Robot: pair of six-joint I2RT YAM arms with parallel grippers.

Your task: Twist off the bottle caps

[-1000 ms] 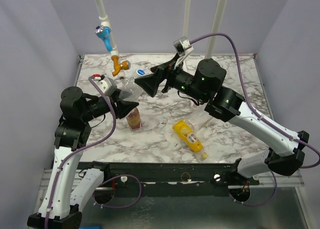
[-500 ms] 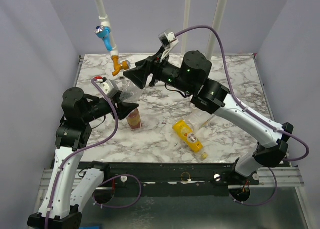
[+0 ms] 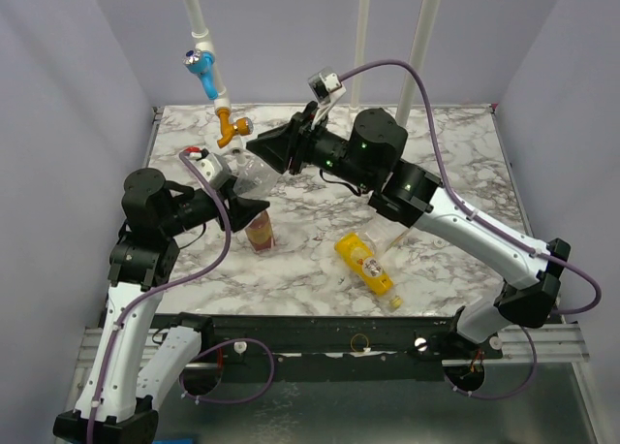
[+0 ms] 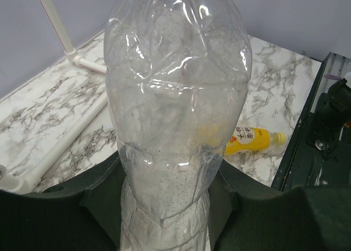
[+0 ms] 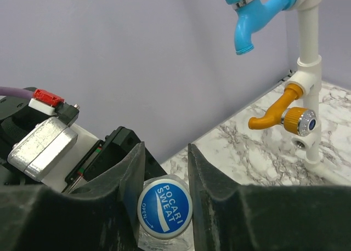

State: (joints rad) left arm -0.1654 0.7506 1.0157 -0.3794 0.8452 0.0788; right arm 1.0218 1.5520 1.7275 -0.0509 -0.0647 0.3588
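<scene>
Walls [image 3: 87, 66]: plain pale lilac panels, closing in three sides.
Table [image 3: 465, 143]: white marble-look top with grey veins, and a dark rail [image 3: 320, 325] along the near edge.
Pipes [image 3: 423, 37]: white, upright at the back. One on the left carries a blue tap [image 3: 201, 61] and an orange one [image 3: 232, 129].
Light: soft and even, with only faint shadows.

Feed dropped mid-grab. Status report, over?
Left gripper shut on wide clear bottle. Right gripper shut on its blue-and-white cap. Orange tap beyond, not touching.

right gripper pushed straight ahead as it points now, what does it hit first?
The blue-and-white cap, already between its jaws; right behind it, the clear bottle the left gripper holds.
</scene>
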